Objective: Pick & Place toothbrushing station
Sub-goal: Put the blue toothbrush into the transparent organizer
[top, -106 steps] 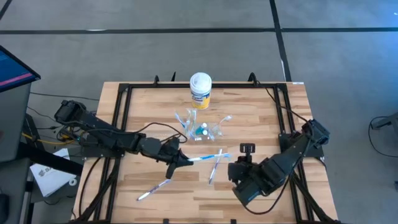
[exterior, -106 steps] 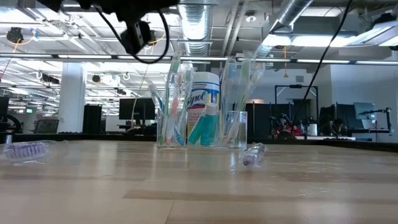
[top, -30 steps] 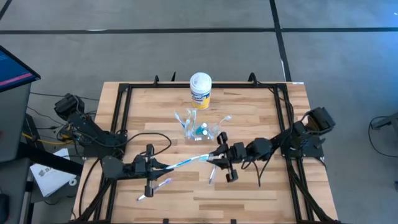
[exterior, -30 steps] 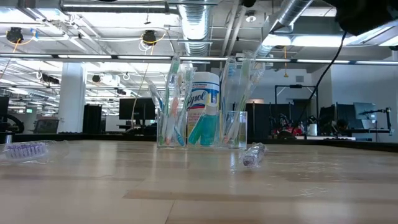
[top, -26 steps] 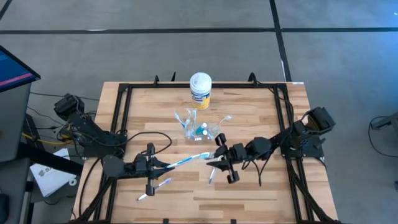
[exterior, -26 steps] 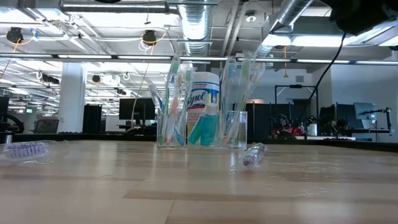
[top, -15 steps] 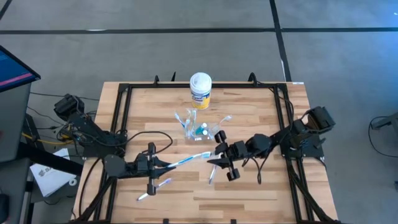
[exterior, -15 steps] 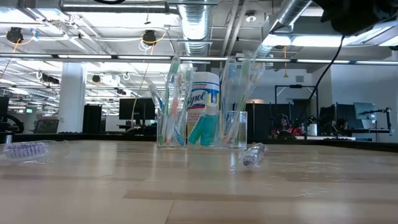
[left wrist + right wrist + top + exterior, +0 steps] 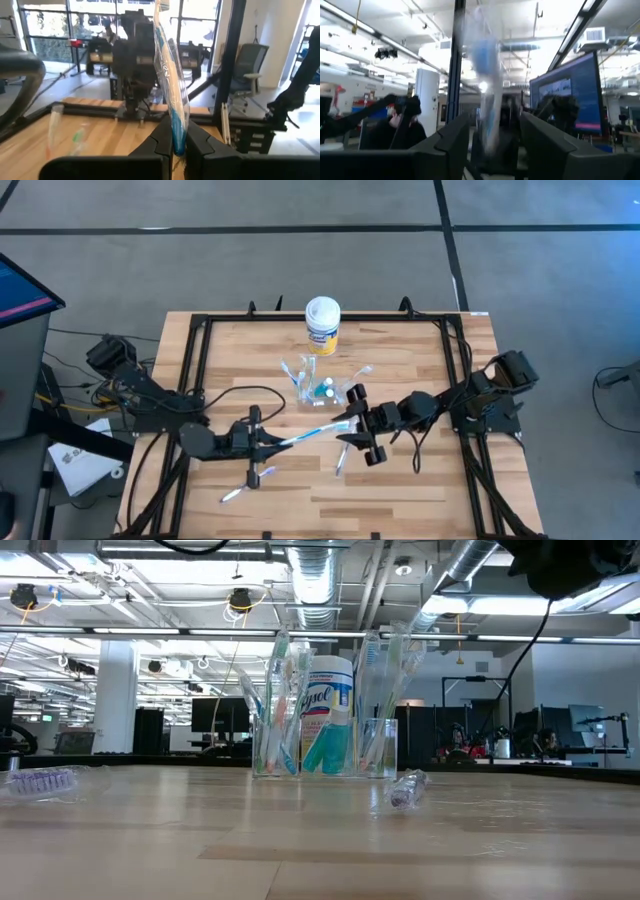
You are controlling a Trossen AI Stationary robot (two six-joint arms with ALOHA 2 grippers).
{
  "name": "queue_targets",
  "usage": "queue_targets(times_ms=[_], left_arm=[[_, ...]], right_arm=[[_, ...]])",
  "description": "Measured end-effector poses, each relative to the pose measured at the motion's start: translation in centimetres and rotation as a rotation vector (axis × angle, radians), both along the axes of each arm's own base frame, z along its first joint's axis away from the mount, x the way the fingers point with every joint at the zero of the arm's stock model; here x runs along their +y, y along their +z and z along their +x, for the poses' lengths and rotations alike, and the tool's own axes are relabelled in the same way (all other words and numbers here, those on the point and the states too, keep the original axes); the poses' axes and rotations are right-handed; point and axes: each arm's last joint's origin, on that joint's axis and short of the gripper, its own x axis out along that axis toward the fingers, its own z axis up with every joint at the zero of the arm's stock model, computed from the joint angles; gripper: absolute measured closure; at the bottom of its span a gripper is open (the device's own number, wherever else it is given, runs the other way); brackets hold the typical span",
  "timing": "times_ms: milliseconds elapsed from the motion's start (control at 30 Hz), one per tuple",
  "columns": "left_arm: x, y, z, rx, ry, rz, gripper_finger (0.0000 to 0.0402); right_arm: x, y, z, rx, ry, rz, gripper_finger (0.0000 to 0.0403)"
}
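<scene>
The toothbrushing station [image 9: 322, 388] is a see-through cup with several toothbrushes and teal tubes standing in it, at the table's middle; it also shows in the low view [image 9: 325, 730]. My left gripper [image 9: 268, 442] is shut on a wrapped blue-and-white toothbrush [image 9: 310, 432] near the table's middle. My right gripper [image 9: 345, 430] is open. Its fingers stand on either side of the toothbrush's free end [image 9: 485, 75] and do not visibly touch it. Two loose wrapped toothbrushes [image 9: 343, 455] [image 9: 245, 483] lie flat on the table. My left gripper pinches one end of the wrapped toothbrush [image 9: 178, 135] between its two fingers. The fingers come level from the table's left, and the toothbrush sticks out ahead in line with them. It is lifted clear of the table, and its free end points toward my right gripper.
A yellow canister with a white lid [image 9: 322, 323] stands behind the station near the far edge. A black frame [image 9: 200, 330] runs around the tabletop. In the low view, wrapped brush heads lie at the left [image 9: 40, 780] and in front of the station [image 9: 408, 790].
My right gripper has gone toward the table's middle, bringing its open fingers to either side of the toothbrush's free end. The toothbrush stays lifted clear of the table.
</scene>
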Motion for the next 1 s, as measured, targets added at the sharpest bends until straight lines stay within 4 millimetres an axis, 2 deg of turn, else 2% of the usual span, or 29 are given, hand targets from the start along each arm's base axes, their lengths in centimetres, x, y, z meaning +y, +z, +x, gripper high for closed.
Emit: queue_targets(times_ms=[200, 433, 700, 1000], left_arm=[[0.6, -0.5, 1.1, 0.004, -0.007, -0.010, 0.0396], [0.8, -1.2, 1.9, 0.005, 0.000, -0.009, 0.0396], [1.0, -1.3, 2.1, 0.003, 0.001, -0.012, 0.0396], [1.0, -1.3, 2.1, 0.003, 0.000, -0.013, 0.0383]], right_arm=[[-0.1, 0.3, -0.2, -0.034, -0.001, 0.011, 0.0222], [0.0, 0.7, 0.0, -0.055, -0.019, -0.008, 0.0242], [0.0, 0.9, 0.1, -0.060, -0.026, -0.016, 0.0301], [0.0, 0.9, 0.2, -0.067, -0.054, -0.044, 0.0391]])
